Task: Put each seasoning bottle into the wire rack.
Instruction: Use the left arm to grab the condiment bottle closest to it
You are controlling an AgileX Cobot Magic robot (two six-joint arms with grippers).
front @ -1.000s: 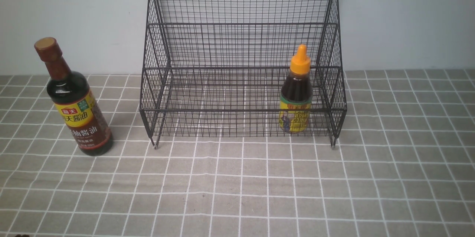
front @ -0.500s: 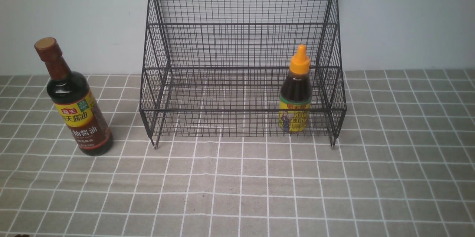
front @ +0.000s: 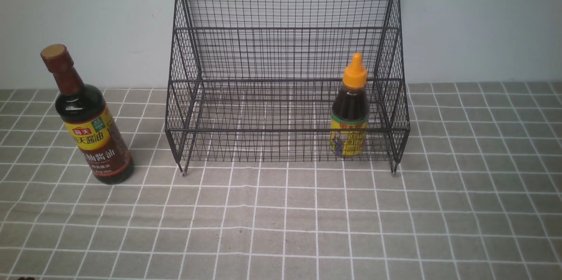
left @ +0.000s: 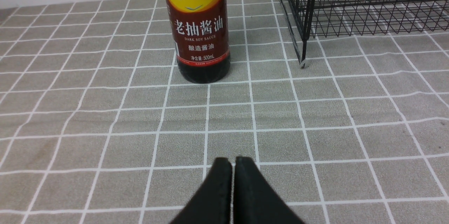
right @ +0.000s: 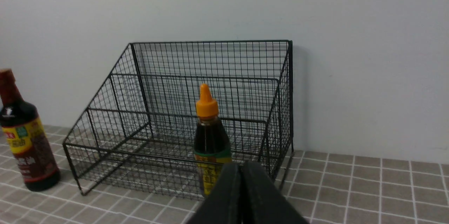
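Over the last second, nothing has visibly shifted: the short dark bottle with the orange nozzle cap (front: 354, 104) stands inside the black wire-mesh rack (front: 285, 131), while the tall brown-capped soy sauce bottle (front: 94, 117) remains on the desk (front: 281, 223), probably next. Left fingers (left: 233, 185) and right fingers (right: 247, 192) are closed, empty.

Short bottle (front: 350, 117) in wire rack (front: 285, 80), tall bottle (front: 94, 126) outside.

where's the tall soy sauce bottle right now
In the front view, the tall soy sauce bottle stands on the tiled-pattern surface, left of the wire rack and outside it.
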